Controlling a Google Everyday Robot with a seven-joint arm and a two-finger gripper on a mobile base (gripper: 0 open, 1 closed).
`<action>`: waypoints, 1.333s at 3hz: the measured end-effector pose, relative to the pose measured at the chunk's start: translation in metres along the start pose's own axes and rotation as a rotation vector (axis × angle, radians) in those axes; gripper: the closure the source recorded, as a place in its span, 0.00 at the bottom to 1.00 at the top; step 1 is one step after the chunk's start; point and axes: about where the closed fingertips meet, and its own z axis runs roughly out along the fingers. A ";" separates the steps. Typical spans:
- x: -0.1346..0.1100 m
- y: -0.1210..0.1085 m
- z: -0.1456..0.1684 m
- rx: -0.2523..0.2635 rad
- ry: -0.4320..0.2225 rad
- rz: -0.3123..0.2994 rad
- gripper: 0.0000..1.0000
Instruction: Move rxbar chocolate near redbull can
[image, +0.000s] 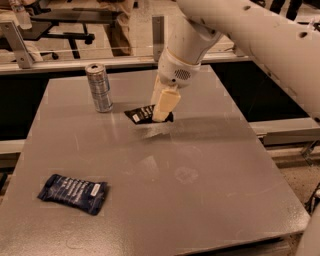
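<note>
The rxbar chocolate (140, 114) is a small flat black wrapper with white lettering, held just above the grey table (210, 190). My gripper (161, 111) is shut on the bar's right end, with its cream fingers (167, 104) pointing down. The redbull can (99, 88) stands upright at the table's back left, a short way left of the bar. The bar's free end points toward the can, and a gap remains between them.
A larger dark blue packet (74, 192) with white print lies at the table's front left. A metal rail and posts (158, 31) run behind the table's far edge. My white arm (260, 40) reaches in from the upper right.
</note>
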 end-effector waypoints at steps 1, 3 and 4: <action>-0.030 -0.024 0.015 0.006 -0.024 0.000 1.00; -0.059 -0.067 0.053 0.037 0.006 0.017 0.53; -0.059 -0.073 0.062 0.033 0.014 0.017 0.22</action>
